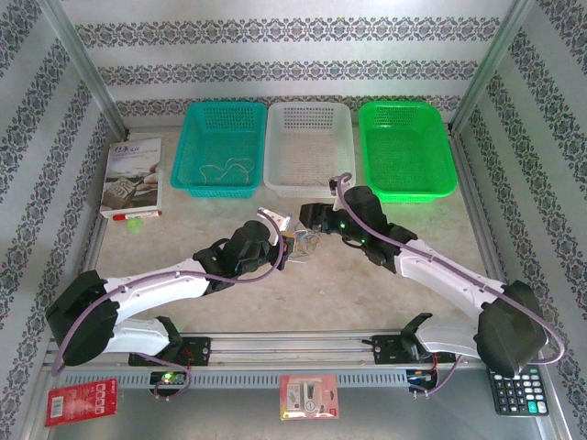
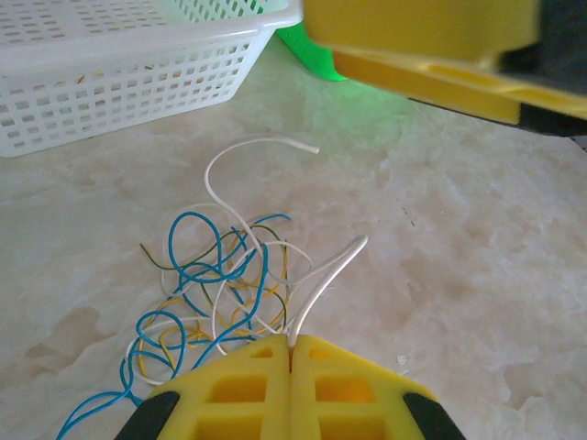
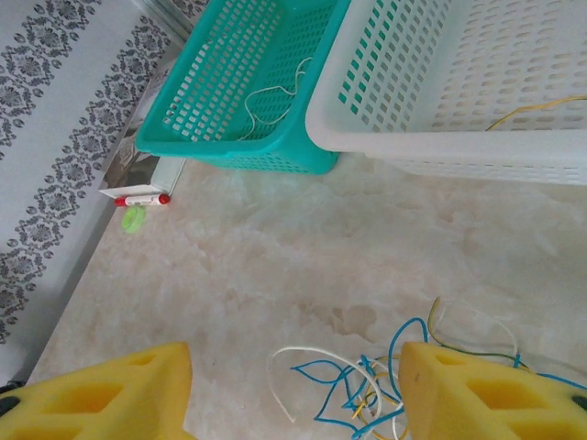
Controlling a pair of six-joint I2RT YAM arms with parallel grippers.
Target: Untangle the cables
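Left gripper (image 2: pixel 292 359) clamped shut on white cable (image 2: pixel 330 270), at the left edge of the tangled cables (image 2: pixel 215 289). These lie mid-table, near side of white basket (image 2: pixel 110 82). Right gripper (image 3: pixel 293 367) partly open, hovering over them. Step: separating a strand. Next, probably: draw white cable clear while pinning the rest.

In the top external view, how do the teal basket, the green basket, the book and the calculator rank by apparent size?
1. teal basket and green basket: they look alike, so not ranked.
2. book.
3. calculator, although it lies nearer the camera.
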